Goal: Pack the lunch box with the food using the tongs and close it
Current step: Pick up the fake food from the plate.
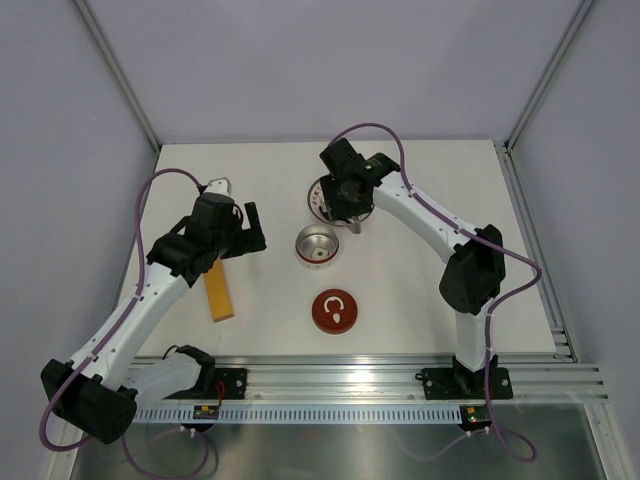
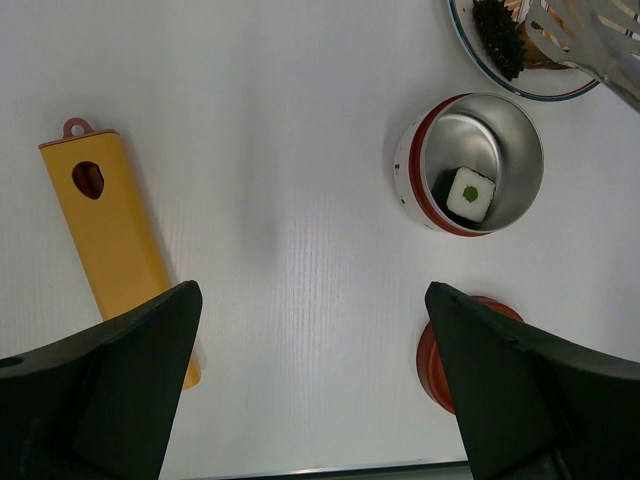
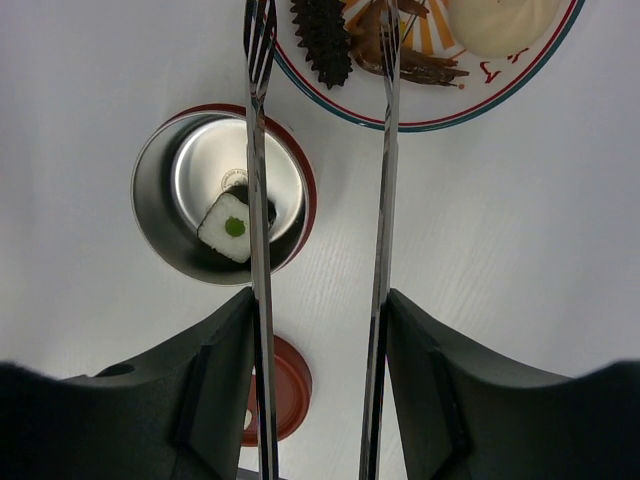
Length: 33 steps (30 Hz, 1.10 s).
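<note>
White tabletop [image 1: 420, 330] carries everything, and both arms reach over it from the near edge. The left gripper [image 2: 312, 295] hangs with its jaws spread wide and nothing between them, above bare table between a yellow-orange bar [image 2: 110, 230] and the lunch box [image 2: 500, 130]. The right gripper [image 3: 318, 300] is closed on the tongs [image 3: 258, 200], one finger pressed to the outside of each thin arm. The tongs' tips stand apart over the patterned plate [image 3: 520, 80] at the far side. The steel lunch box sits open just beside that plate, on its near side, with one white rice roll [image 3: 232, 227] inside. Its dark-red lid [image 1: 335, 311] lies flat, apart from it, nearer the arms. On the plate are a black knobbly piece [image 3: 322, 40], a brown piece [image 3: 420, 60] and a pale beige one [image 3: 500, 20].

The step looks like picking the next piece, so packing seems barely begun. To do it well, I'd bracket one piece only; the brown one, with a tip already over it, seems handiest. Lower until the tips nearly meet the plate, then squeeze gently so the piece doesn't squirt out. Lift straight, clear the tin's rim, and release beside the roll, not on it.
</note>
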Motion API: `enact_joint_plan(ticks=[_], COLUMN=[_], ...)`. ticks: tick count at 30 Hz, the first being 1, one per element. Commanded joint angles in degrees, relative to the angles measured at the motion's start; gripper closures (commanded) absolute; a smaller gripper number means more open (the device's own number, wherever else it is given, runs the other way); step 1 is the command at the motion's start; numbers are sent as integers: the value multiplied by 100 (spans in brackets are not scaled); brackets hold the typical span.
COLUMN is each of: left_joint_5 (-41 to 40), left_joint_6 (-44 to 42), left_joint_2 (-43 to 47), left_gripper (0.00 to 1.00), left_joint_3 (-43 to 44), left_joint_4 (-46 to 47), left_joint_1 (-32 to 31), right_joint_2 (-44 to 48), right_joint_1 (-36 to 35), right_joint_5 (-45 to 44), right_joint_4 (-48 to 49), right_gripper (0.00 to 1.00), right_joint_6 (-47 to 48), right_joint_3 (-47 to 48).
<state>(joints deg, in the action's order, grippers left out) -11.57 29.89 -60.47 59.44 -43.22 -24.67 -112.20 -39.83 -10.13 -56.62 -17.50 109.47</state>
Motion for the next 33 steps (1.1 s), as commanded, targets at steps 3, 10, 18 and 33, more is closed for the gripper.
enact_joint_plan(ticks=[3, 10, 18, 33], left_joint_5=[-73, -99, -143, -152], left_joint_6=[-1, 8, -1, 8], left_joint_2=[26, 0, 9, 0], left_gripper=[1, 1, 1, 1], left_joint_3=[85, 85, 103, 112], left_joint_4=[174, 174, 139, 104], left_joint_1=[23, 32, 32, 32], right_joint_2=[-320, -513, -680, -891], right_joint_1=[169, 327, 477, 573], right_joint_5=[609, 741, 908, 908], right_joint_4=[-235, -157, -42, 90], right_gripper=[42, 45, 48, 49], right_joint_6=[598, 642, 677, 677], right_joint_3=[531, 514, 417, 391])
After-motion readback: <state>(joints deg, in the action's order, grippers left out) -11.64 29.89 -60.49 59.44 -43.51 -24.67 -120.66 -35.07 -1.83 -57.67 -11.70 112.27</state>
